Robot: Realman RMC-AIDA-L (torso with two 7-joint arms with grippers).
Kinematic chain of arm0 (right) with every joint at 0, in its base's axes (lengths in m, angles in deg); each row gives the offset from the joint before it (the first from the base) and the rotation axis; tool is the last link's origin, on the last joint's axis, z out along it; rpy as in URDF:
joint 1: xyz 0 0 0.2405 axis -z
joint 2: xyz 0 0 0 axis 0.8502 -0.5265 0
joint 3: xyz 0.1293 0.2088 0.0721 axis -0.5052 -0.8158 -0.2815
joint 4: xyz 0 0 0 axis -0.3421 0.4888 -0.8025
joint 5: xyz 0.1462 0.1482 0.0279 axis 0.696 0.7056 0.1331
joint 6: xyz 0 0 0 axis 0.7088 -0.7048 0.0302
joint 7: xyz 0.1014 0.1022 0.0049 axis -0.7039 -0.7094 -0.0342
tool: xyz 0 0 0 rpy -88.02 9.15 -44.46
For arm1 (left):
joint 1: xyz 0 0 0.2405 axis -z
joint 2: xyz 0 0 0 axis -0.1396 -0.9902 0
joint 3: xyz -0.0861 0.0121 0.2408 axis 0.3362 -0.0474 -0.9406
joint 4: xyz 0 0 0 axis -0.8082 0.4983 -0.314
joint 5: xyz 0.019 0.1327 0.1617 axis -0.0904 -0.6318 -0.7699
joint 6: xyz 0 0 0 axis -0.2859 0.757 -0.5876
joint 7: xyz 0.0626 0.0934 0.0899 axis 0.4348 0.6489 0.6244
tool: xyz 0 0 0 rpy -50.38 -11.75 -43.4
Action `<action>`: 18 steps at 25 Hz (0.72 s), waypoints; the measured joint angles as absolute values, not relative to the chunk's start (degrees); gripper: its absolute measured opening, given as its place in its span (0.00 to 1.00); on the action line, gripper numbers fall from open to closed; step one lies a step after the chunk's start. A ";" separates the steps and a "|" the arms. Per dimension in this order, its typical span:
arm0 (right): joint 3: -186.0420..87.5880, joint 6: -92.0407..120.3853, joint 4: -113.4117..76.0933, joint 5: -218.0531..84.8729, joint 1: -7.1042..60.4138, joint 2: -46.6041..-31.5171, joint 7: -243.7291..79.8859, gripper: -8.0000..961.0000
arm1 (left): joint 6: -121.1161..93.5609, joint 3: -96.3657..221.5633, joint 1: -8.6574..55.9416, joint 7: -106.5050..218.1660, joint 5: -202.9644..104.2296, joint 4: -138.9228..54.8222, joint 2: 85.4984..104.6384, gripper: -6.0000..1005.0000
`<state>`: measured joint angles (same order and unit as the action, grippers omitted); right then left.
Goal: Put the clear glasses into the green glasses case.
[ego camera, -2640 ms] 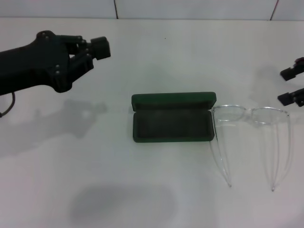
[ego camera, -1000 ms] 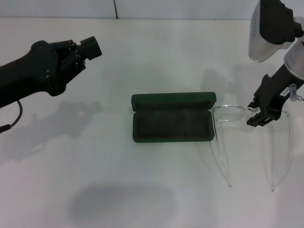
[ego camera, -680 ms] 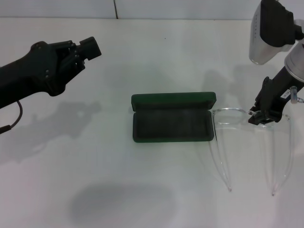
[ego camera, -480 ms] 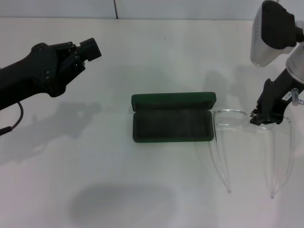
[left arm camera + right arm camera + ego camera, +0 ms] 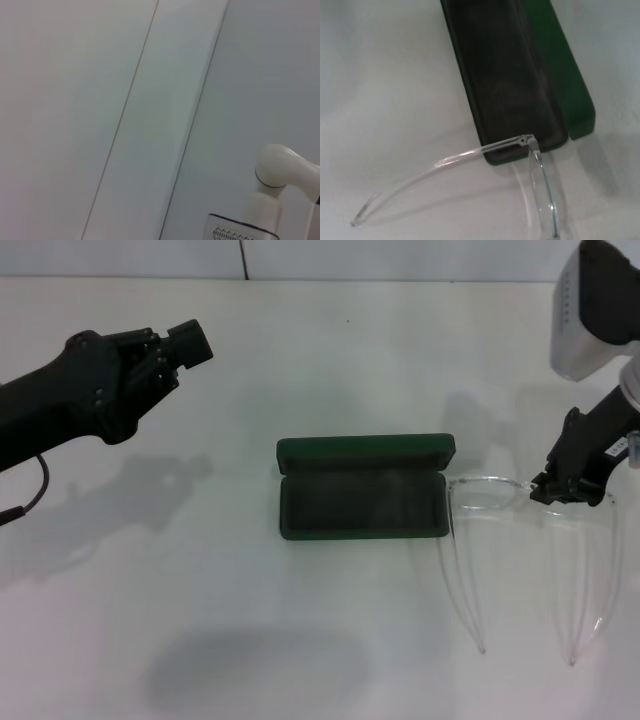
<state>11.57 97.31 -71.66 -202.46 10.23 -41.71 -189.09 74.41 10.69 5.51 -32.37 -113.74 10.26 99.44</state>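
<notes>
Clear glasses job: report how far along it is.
Done: the green glasses case lies open on the table. In hand: the right gripper is at the front frame of the clear glasses. Left: lifting them into the case. The left gripper is idle.

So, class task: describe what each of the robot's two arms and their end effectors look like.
The left arm is matte black and bulky, with small screws in its housing, a blocky black tip and a thin black cable trailing below. The left end effector is black too. The right arm has a smooth white-grey rounded shell, ending in a black right end effector that bears a small white label.
</notes>
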 joint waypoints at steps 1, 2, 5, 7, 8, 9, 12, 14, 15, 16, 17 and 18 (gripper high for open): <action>11.57 97.84 -72.89 -201.88 10.98 -41.71 -189.06 0.09 | 74.44 10.69 5.51 -32.44 -113.71 10.30 99.43 0.05; 11.56 98.54 -74.04 -200.98 11.66 -41.71 -189.04 0.09 | 74.45 10.69 5.51 -32.47 -113.64 10.32 99.43 0.05; 11.54 100.59 -77.20 -198.52 13.49 -41.65 -189.02 0.07 | 74.56 10.69 5.51 -32.49 -113.18 10.34 99.42 0.05; 11.36 101.92 -79.25 -197.38 14.73 -41.60 -188.98 0.06 | 74.70 10.69 5.51 -32.50 -112.94 10.34 99.41 0.05; 11.11 102.60 -80.21 -196.82 15.29 -41.58 -188.93 0.06 | 74.86 10.69 5.51 -32.51 -112.85 10.35 99.41 0.05; 10.80 103.20 -80.94 -196.35 15.82 -41.58 -188.88 0.06 | 74.99 10.68 5.51 -32.51 -112.74 10.43 99.41 0.05; 8.87 106.17 -83.74 -193.75 17.45 -41.60 -188.60 0.06 | 75.45 10.68 5.50 -32.53 -112.26 10.49 99.41 0.05; 7.10 108.43 -86.06 -191.24 18.83 -41.56 -188.20 0.06 | 76.17 10.68 5.50 -32.66 -111.59 10.36 99.39 0.05; 5.97 109.34 -87.30 -189.90 19.74 -41.54 -187.84 0.06 | 76.40 10.68 5.50 -32.80 -111.38 10.36 99.36 0.05; 5.97 109.34 -87.30 -189.90 19.74 -41.54 -187.84 0.06 | 76.80 10.68 5.50 -33.09 -111.11 10.36 99.32 0.05; 4.18 110.69 -89.11 -187.48 21.02 -41.53 -186.85 0.06 | 77.54 10.83 5.50 -33.86 -110.75 10.56 99.23 0.05; 2.58 111.72 -90.28 -185.09 22.03 -41.53 -185.61 0.06 | 77.91 10.94 5.51 -34.32 -110.63 10.77 99.20 0.05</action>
